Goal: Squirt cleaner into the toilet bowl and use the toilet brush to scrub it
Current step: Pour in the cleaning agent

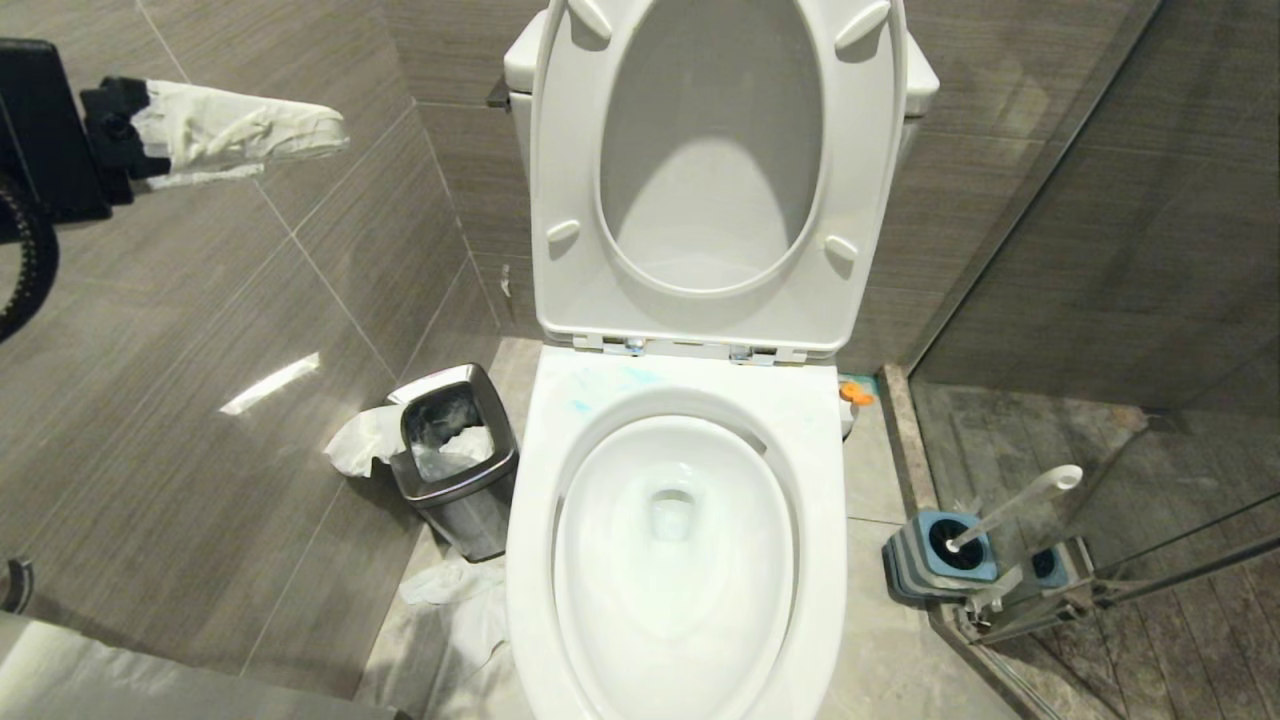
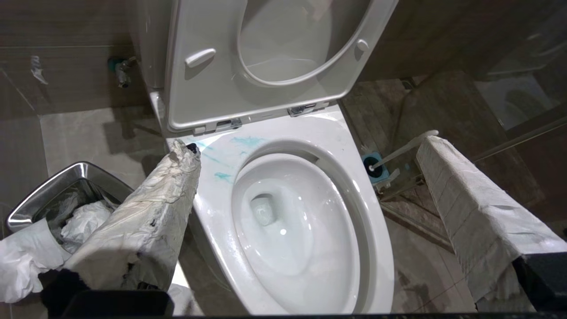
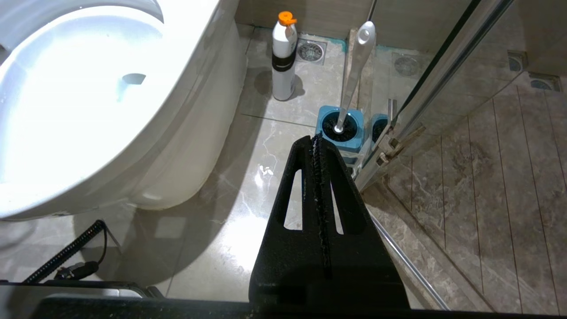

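Note:
The toilet bowl [image 1: 675, 560] stands open in front of me with its seat and lid raised. Turquoise cleaner [image 2: 246, 141] is smeared on the back of the flat rim, and the water below looks clear. My left gripper [image 2: 305, 146] hovers high up, well left of the toilet, wide open and holding nothing. Its fingers [image 2: 150, 217] are wrapped in white paper, and one finger [image 1: 250, 135] shows high at the head view's left. The toilet brush [image 1: 1015, 505] stands in its blue-topped holder [image 1: 940, 555] on the floor right of the bowl. My right gripper [image 3: 315, 141] hangs shut and empty, pointing toward that holder [image 3: 339, 128].
A steel waste bin [image 1: 455, 455] stuffed with paper stands left of the bowl, with crumpled paper [image 1: 460, 610] on the floor beside it. A white bottle with an orange cap [image 3: 283, 57] stands behind the bowl on the right. A glass shower door [image 1: 1150, 450] closes off the right side.

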Tool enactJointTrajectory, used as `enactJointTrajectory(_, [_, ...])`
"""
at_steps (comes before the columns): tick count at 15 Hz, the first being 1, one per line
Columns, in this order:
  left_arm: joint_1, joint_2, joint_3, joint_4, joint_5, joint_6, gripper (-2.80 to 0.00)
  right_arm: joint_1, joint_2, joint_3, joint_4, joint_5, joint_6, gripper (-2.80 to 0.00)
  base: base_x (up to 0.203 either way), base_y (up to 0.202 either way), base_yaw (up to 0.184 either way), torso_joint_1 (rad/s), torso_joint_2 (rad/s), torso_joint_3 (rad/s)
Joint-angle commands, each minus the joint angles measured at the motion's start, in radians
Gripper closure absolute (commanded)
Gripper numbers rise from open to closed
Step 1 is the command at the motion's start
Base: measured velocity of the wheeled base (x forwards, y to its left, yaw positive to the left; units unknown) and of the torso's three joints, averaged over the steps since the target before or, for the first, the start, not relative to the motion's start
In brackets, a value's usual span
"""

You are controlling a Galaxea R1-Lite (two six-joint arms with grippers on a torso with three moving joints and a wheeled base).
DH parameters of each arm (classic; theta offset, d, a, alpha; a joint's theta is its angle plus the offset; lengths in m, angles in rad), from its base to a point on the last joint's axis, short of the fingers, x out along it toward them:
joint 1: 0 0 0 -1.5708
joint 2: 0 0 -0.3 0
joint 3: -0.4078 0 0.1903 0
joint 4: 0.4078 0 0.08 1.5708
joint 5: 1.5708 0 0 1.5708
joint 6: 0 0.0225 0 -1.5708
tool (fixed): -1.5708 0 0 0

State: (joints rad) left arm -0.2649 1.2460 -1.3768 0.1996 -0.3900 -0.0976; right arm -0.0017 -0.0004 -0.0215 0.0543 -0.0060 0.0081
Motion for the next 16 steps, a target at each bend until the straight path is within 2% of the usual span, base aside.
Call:
enactJointTrajectory(1, [0.000,-0.003,-0.002,0.000,-0.001,0.001,-2.80,0.000,0.000,0.000,-0.001,0.000,0.000,0.00,0.000,0.000,0.000,0.000,0.00,0.000])
enactJointTrajectory(4, [0.003,-0.023,-0.003,-0.001,0.005,0.015,-2.80,0.000,0.000,0.000,0.001,0.000,0.000,0.00,0.000,0.000,0.000,0.000,0.00,0.000])
enactJointTrajectory(5, [0.003,-0.024,-0.008,-0.002,0.017,0.015,0.00,0.000,0.000,0.000,0.001,0.000,0.000,0.00,0.000,0.000,0.000,0.000,0.00,0.000])
enactJointTrajectory(11, [0.003,-0.057,-0.019,-0.026,0.077,0.016,0.00,0.000,0.000,0.000,0.001,0.000,0.000,0.00,0.000,0.000,0.000,0.000,0.00,0.000])
enactJointTrajectory(16, [0.010,-0.197,-0.043,-0.036,0.092,0.054,0.00,0.000,0.000,0.000,0.000,0.000,0.000,0.00,0.000,0.000,0.000,0.000,0.00,0.000])
